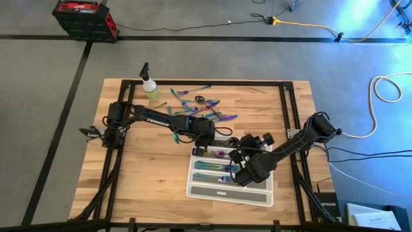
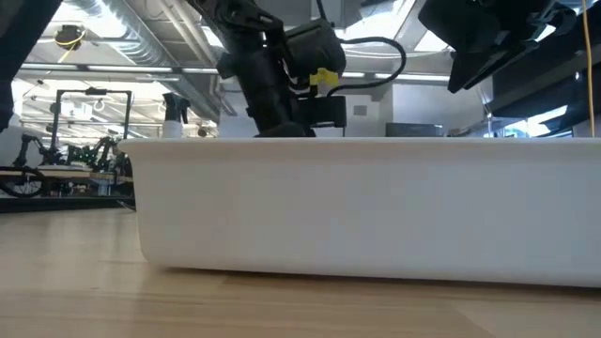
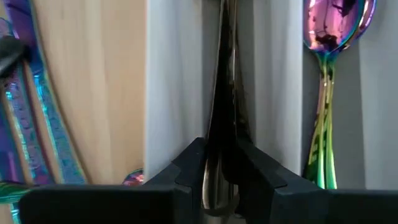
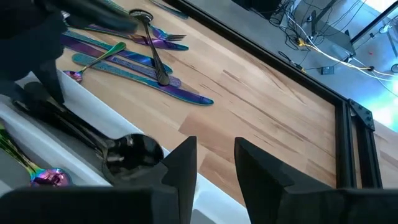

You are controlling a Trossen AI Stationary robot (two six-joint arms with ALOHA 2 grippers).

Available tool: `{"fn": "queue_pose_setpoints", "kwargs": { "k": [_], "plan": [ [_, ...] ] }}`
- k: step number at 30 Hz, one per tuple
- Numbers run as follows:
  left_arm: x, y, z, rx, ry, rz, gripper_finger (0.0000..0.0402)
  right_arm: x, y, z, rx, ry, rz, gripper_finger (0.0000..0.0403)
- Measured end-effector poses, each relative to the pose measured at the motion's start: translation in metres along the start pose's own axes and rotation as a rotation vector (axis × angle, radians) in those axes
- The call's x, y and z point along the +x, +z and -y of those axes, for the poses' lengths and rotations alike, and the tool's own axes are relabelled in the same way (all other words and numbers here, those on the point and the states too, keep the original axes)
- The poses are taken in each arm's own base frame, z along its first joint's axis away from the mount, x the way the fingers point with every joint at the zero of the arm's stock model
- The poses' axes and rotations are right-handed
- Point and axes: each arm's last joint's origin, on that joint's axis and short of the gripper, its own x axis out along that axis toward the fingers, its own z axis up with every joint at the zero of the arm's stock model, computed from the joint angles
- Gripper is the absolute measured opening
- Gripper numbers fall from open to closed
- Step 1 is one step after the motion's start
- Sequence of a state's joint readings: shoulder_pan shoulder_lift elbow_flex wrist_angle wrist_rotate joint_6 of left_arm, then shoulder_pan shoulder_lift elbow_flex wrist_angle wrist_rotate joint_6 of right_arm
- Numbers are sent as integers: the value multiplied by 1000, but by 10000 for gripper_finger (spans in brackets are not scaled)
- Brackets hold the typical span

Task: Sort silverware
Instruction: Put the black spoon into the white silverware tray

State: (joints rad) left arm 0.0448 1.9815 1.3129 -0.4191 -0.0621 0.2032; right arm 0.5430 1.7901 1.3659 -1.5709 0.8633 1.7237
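Two arms are over the wooden surface [image 1: 129, 174], and both meet at the white compartment tray [image 1: 228, 196], lower centre in the high view. The left arm reaches in from the left of the frame to the tray's upper left corner. The right arm comes in from the right and hangs over the tray's middle.

Above the tray, upper centre of that frame, lies the unsorted silverware [image 1: 199, 106], a loose scatter of rainbow pieces beside the spray bottle [image 1: 151, 87]. A few pieces are already sorted: a rainbow spoon [image 3: 333, 37] sits in one slot, upper right of the left wrist view.

Now the action. The left tool [image 3: 221, 155] is clenched on a dark spoon [image 3: 222, 93], low inside the tray's end slot. In the right wrist view, that spoon's bowl [image 4: 134, 152] looks to be resting on the slot floor, lower left of the frame. The right tool [image 4: 214, 168] is released, its fingers apart with nothing between them, waiting over the tray's edge.

So, by my reading, this is the set-down of a dark spoon into its compartment. The next move calls for the left tool to let go cleanly and lift straight up, clear of the slot walls. After that it can go back to the scatter for another piece, and plenty are left out there.
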Motion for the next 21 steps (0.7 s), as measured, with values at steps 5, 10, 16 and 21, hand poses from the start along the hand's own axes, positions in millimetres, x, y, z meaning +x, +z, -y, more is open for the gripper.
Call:
{"fn": "queue_pose_setpoints", "kwargs": {
  "k": [5,10,16,21],
  "plan": [
    [1,-3,-4,-11,-11,-25,56,0,0,0,0,0,1,92],
    [1,-3,-4,-10,-38,-28,56,0,0,0,-1,0,2,92],
    [-2,0,-5,-10,-40,-37,56,0,0,0,-1,0,5,92],
    [-4,2,-5,-4,-37,-43,56,0,0,0,-1,0,5,92]
  ]
}}
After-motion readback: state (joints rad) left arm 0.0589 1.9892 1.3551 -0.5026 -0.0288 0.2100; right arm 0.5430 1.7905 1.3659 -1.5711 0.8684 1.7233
